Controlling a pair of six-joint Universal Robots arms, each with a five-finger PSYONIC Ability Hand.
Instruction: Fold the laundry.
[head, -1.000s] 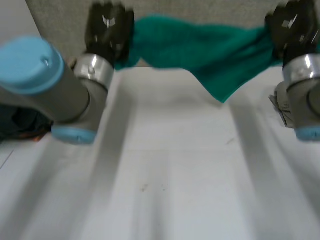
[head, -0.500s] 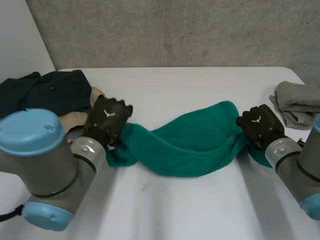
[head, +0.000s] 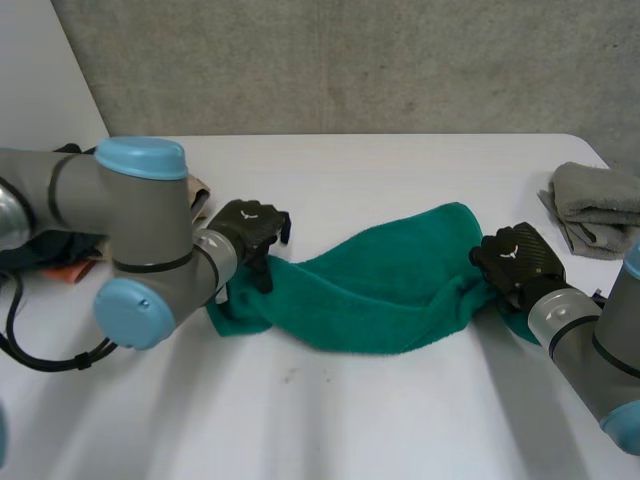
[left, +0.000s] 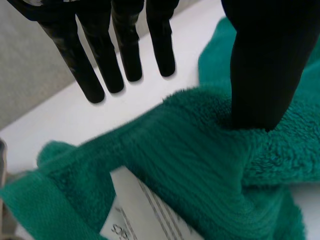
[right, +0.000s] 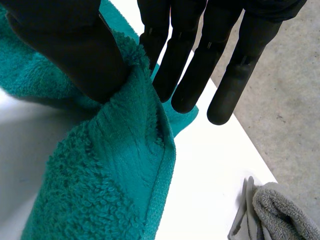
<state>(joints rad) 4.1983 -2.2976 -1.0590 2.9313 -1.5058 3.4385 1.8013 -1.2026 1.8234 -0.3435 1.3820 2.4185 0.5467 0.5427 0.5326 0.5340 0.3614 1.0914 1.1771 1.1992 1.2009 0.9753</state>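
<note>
Head view: green towel lies bunched in a long strip across the middle of the white table. Left hand sits on its left end, right hand on its right end. Folded grey towel near the table's right edge, apart from the green one. Dark clothing behind the left arm. Grey concrete wall behind the table.

Left wrist view: left hand spread. Fingers are straight and clear of the cloth, with bare table showing under them. Only the thumb tip dents the pile, so it presses and does not pinch. Green towel is heaped under the palm, with a white label showing at the near fold.

Right wrist view: right hand pinches the green towel. Its hemmed edge is caught between the thumb and the straight fingers. Grey towel lies beyond the fingertips.

Handling, as a judgement: thick terry, soft and limp, light, not fragile and not slippery. It will sag and twist if lifted. Best held at the hemmed corners and pulled flat before folding. The table looks smooth and hard, so cloth should slide easily on it.
</note>
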